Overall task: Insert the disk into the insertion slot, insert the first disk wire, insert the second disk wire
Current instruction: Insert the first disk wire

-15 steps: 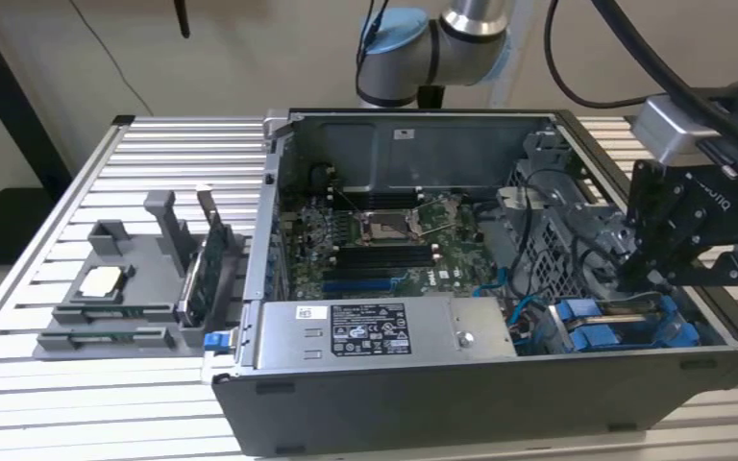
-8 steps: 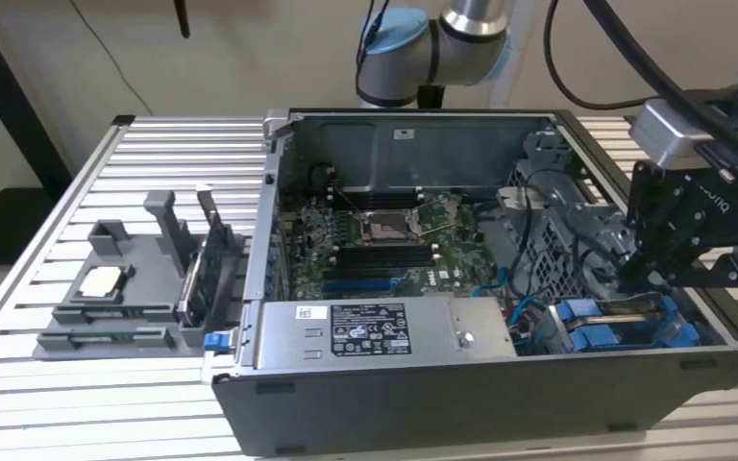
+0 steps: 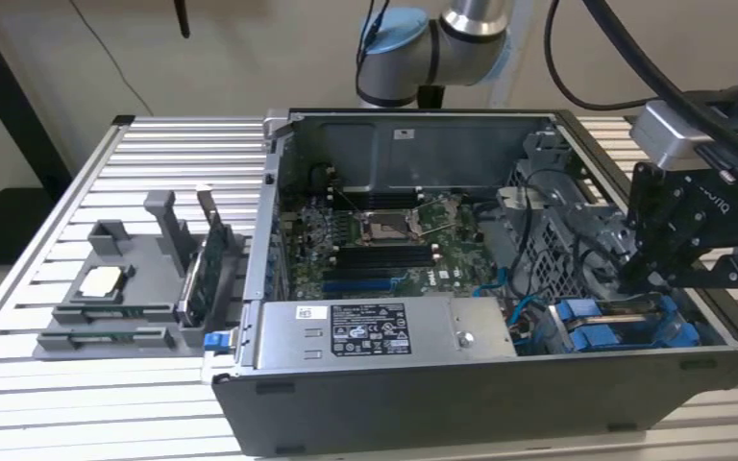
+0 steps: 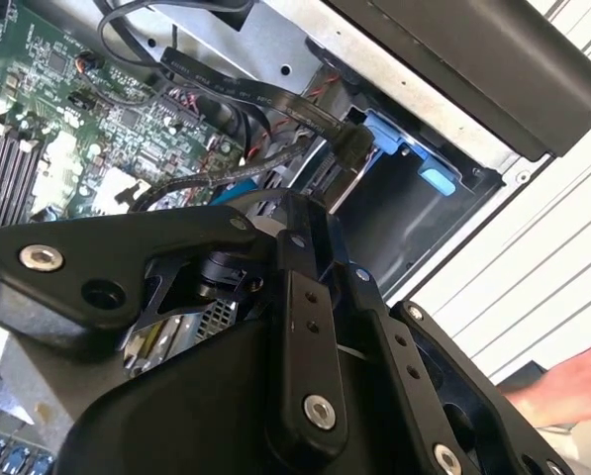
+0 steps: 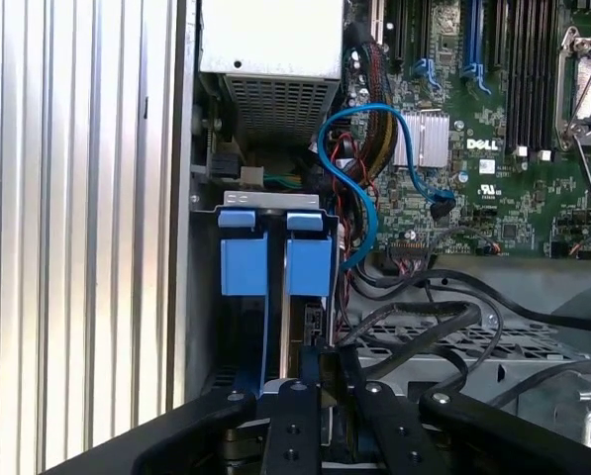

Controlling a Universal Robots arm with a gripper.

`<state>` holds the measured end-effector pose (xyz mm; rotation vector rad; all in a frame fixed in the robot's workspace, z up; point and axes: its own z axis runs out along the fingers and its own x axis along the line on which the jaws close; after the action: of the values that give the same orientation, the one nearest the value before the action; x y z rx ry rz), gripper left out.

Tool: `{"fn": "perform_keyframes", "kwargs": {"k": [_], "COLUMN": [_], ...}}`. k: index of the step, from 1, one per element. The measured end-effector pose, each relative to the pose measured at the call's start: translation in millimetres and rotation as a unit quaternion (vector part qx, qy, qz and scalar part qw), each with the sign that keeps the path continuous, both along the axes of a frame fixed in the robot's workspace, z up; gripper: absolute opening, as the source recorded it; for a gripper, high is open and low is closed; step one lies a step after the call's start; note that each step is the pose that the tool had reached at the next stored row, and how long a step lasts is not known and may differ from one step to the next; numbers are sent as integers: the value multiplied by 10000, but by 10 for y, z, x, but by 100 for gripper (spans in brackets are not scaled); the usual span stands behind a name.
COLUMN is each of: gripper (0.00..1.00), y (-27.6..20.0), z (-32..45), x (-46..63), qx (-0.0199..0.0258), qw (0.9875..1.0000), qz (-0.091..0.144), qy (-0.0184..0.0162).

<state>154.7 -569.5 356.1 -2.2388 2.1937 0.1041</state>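
**Open computer case on the bench.** The case (image 3: 472, 403) lies on a slatted metal table (image 3: 74, 413), with its grey power-supply box (image 3: 369, 331) nearest the camera in the exterior view. At the exterior view's left, just beside the case, a grey tray (image 3: 132, 252) holds spare parts.

Behind the box, toward the exterior view's right, the black gripper (image 3: 671, 279) hangs low over the drive corner of the case. It is clenched, most likely on something between its fingers.

In the first wrist view the disk (image 5: 310, 267) is seen edge-on by its bright blue carrier. It appears to stand in the insertion slot (image 5: 270, 201), directly ahead of the gripper, with a second blue fitting (image 5: 244, 262) just beside it. A blue wire (image 5: 370, 223) loops from beside the slot toward the motherboard (image 5: 493, 148). Several black wires (image 5: 424, 317) cross the perforated metal cage (image 5: 473, 341) near the gripper.

In the second wrist view a black plug (image 4: 349, 146) on a wire hangs close to a blue clip of the bay. A person's hand (image 4: 572, 386) shows over the table slats outside the case wall.

Farthest back in the exterior view, the arm (image 3: 453, 38) rises behind the case's rear wall.
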Motion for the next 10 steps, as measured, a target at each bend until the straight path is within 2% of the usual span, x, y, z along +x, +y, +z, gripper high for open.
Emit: {"fn": "perform_keyframes", "kwargs": {"k": [10], "gripper": [19], "y": [0], "z": [-29], "x": [20], "qx": [0], "qw": [10000], "qz": [1], "qy": [-10]}}
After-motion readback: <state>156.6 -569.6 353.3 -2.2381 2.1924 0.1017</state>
